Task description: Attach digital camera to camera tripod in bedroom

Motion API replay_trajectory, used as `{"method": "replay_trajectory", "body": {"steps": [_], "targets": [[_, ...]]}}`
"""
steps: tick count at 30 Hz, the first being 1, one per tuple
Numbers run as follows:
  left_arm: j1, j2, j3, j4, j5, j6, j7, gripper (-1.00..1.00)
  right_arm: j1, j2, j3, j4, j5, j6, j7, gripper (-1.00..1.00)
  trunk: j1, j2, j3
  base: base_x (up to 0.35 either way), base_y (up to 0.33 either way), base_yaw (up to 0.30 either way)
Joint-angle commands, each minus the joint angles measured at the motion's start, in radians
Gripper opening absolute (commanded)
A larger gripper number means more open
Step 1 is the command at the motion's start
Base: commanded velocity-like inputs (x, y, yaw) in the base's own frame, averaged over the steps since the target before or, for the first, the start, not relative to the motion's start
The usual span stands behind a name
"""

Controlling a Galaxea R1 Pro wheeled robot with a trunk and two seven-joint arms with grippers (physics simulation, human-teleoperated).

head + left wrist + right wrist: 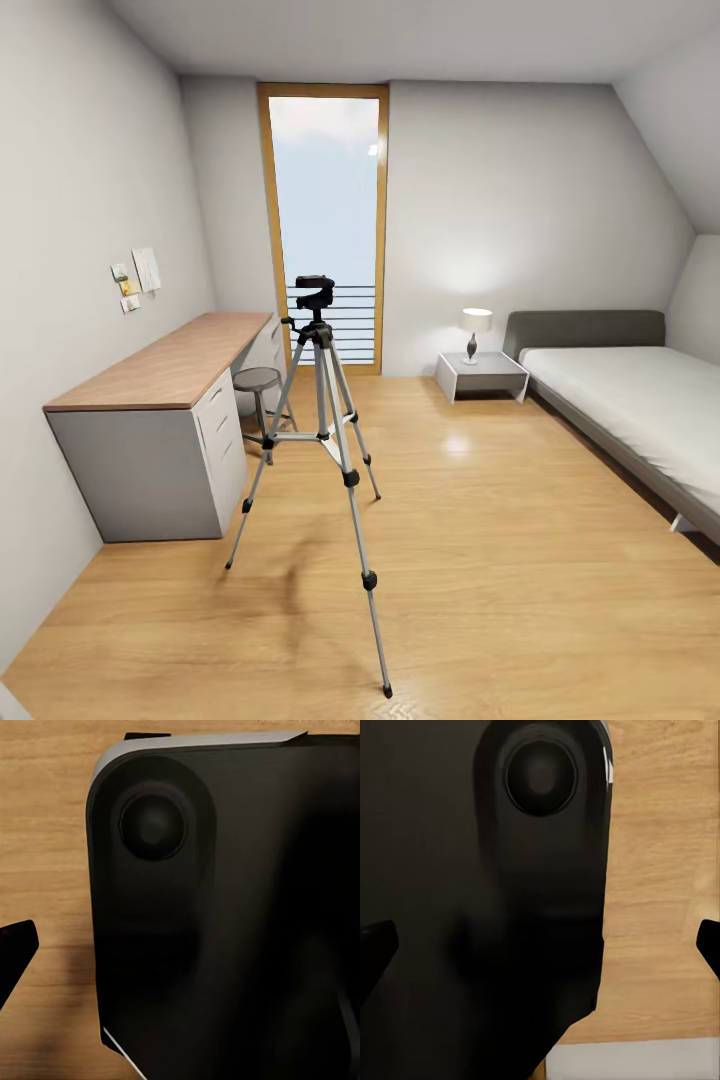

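Desk, stool, nightstand, lamp

The camera tripod stands at frame centre on the floor, no digital camera on its head. The desk runs along the left, a stool between them. Nightstand and lamp sit centre-right; the bed lies right.

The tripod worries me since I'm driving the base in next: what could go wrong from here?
The camera tripod stands mid-floor with legs splayed wide; its near foot reaches toward the robot, so rolling in could clip it and tip it. The stool and desk crowd its left side, narrowing any approach from there.
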Motion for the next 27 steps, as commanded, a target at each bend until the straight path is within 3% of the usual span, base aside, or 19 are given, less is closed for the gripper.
{"method": "replay_trajectory", "body": {"steps": [1,9,22,26,27], "targets": [[0.0,0.0,0.001,-0.001,0.003,-0.002,0.0,1.0,0.0,0.0,0.001,0.0,0.001,0.0,0.0,1.0,0.0,0.0,-0.001,0.0,0.0,0.0],[0.0,0.0,0.001,-0.001,0.017,-0.002,0.0,1.0,0.0,0.001,-0.002,0.0,0.002,-0.004,-0.001,1.0,0.0,0.0,-0.001,0.0,0.0,-0.133],[0.0,0.0,0.002,-0.002,0.023,-0.012,0.004,1.0,0.0,0.001,-0.004,0.0,0.0,-0.016,-0.001,1.0,0.0,0.0,-0.001,0.0,0.0,-0.26],[0.0,0.001,0.002,-0.002,0.052,-0.013,0.004,1.0,0.0,0.0,-0.004,0.0,-0.001,-0.016,0.0,1.0,0.0,0.0,-0.001,0.0,0.0,-0.289],[0.0,0.001,0.001,-0.002,0.073,-0.013,0.004,1.0,0.0,-0.001,-0.005,0.0,-0.001,-0.016,-0.001,1.0,0.0,0.0,-0.001,0.0,0.0,-0.29]]}}
